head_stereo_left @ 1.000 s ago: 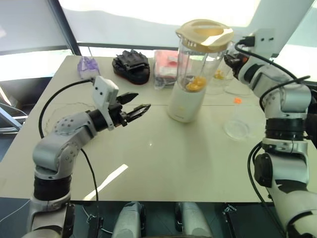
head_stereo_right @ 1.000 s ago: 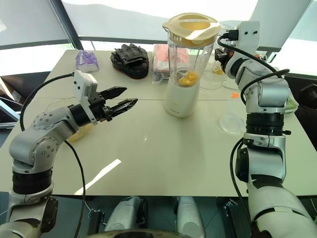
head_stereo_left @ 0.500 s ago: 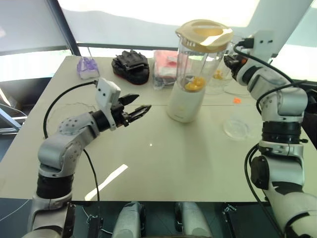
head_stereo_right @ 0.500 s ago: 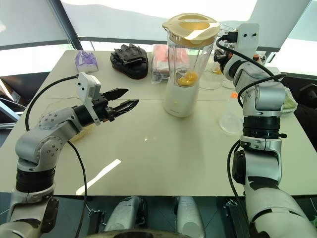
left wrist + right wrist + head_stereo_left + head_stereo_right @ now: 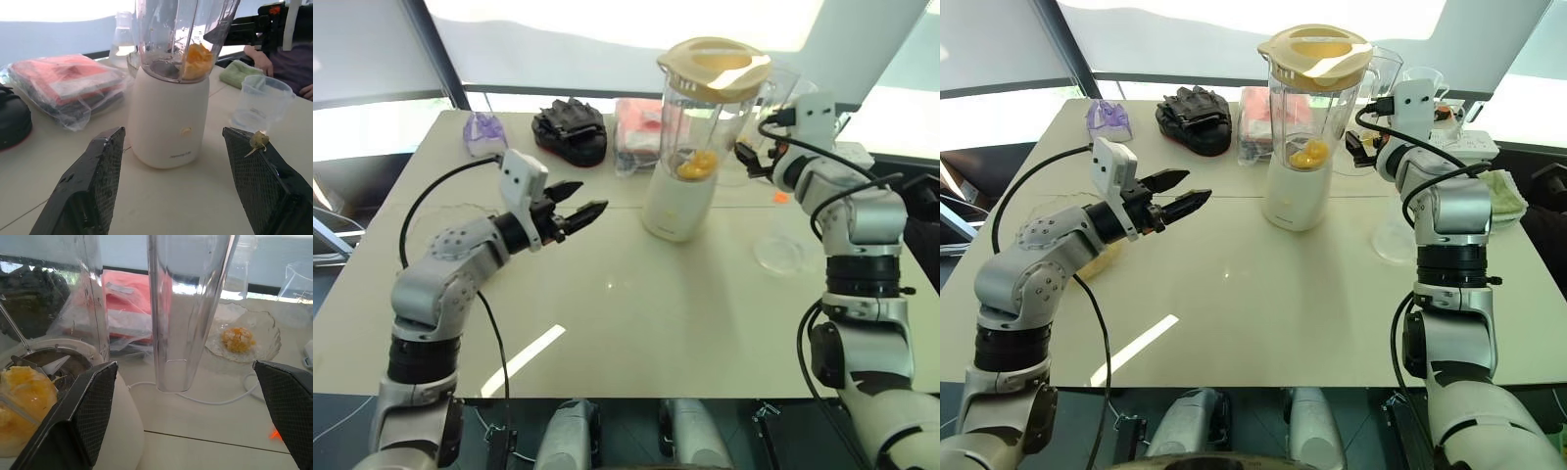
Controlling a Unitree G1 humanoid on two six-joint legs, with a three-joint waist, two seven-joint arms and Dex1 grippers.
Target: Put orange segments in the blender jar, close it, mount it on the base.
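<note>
The blender jar (image 5: 703, 122) stands upright on the base (image 5: 677, 208), with a cream lid (image 5: 713, 67) on its rim. Orange segments (image 5: 693, 166) lie at the bottom of the jar, by the blades. My right gripper (image 5: 183, 364) is open at the jar's right side, its fingers standing on either side of the clear handle (image 5: 186, 313) without touching it. Over the table to the left of the base, my left gripper (image 5: 592, 197) hangs open and empty, pointing at the base (image 5: 168, 122).
A wavy glass bowl (image 5: 243, 339) with orange pieces stands behind the jar. A clear cup (image 5: 781, 253) and a tiny orange scrap (image 5: 782, 198) are on the right. At the back lie a black glove (image 5: 573, 132), a bagged red packet (image 5: 641, 132) and a purple object (image 5: 487, 129).
My right gripper has opened wide and sunk from near the jar's rim to beside the handle. The left gripper has hardly moved.
</note>
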